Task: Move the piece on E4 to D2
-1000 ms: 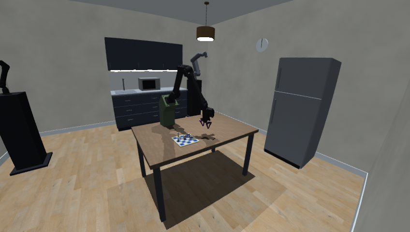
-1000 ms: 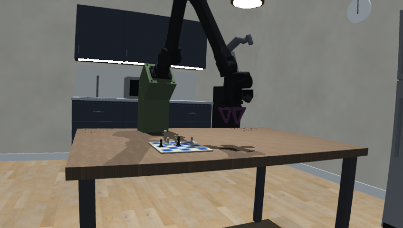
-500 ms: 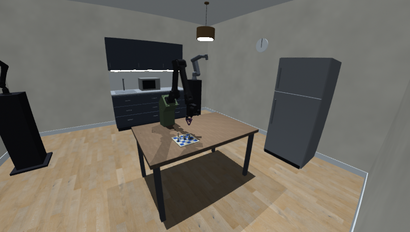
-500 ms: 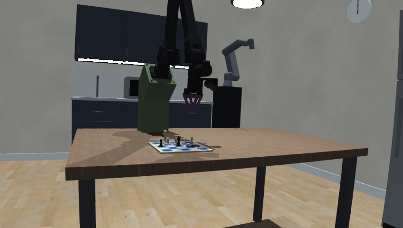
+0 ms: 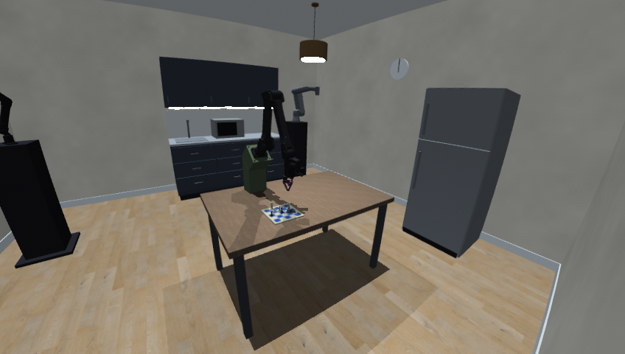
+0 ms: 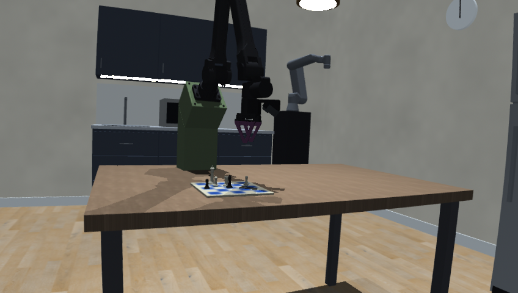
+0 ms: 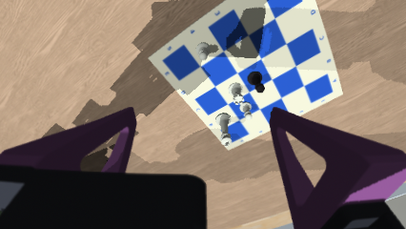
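A small blue-and-white chessboard (image 5: 282,213) lies on the wooden table, and it also shows in the exterior view (image 6: 232,188) and the wrist view (image 7: 253,67). Several small pieces stand upright on it. They include a black piece (image 7: 256,80), a white piece near one corner (image 7: 204,49) and a tall white piece (image 7: 224,126) by the far edge. The edge letters are too small to read, so I cannot tell which piece is on E4. My gripper (image 6: 247,136) hangs well above the table, over the board's far side. Its purple fingers are open and empty.
The arm's green base block (image 6: 199,134) stands on the table just behind the board. A grey arm on a black pedestal (image 6: 291,138) and the kitchen counter are beyond the table. A fridge (image 5: 455,167) stands to the right.
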Action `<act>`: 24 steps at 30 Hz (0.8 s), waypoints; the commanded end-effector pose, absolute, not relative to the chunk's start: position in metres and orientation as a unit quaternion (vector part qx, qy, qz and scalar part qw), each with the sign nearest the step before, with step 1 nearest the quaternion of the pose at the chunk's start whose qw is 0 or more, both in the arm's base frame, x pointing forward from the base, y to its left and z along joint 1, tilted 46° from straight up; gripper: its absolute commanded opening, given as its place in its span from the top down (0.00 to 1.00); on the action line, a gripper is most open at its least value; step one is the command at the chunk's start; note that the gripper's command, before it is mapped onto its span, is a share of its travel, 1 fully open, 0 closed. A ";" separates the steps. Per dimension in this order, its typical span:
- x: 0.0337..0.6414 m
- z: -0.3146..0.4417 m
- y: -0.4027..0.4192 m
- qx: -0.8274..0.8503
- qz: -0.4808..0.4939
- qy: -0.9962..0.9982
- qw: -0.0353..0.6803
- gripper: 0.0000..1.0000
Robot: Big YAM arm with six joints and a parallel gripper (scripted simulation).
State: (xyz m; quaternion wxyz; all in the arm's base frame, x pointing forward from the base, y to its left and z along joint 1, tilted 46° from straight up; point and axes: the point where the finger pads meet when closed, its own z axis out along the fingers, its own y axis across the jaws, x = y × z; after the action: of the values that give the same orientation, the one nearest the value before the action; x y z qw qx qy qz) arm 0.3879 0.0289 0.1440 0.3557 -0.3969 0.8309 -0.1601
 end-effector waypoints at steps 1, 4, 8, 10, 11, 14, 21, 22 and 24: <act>0.392 0.153 0.032 -0.394 -0.159 0.829 0.365 0.00; 0.408 0.149 0.030 -0.392 -0.163 0.827 0.369 0.00; 0.435 0.115 0.027 -0.396 -0.165 0.827 0.364 0.00; 0.438 0.111 0.031 -0.400 -0.163 0.825 0.364 0.00; 0.435 0.108 0.033 -0.403 -0.161 0.825 0.362 0.67; 0.432 0.118 0.033 -0.401 -0.165 0.821 0.372 0.67; 0.430 0.106 0.033 -0.402 -0.159 0.827 0.359 0.67; 0.428 0.103 0.033 -0.403 -0.158 0.829 0.355 0.67; 0.430 0.106 0.033 -0.402 -0.159 0.828 0.357 0.67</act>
State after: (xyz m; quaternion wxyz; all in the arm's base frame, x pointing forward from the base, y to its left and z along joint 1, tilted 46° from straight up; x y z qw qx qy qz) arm 0.4292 0.0289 0.1048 0.3546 -0.3956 0.8319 -0.1602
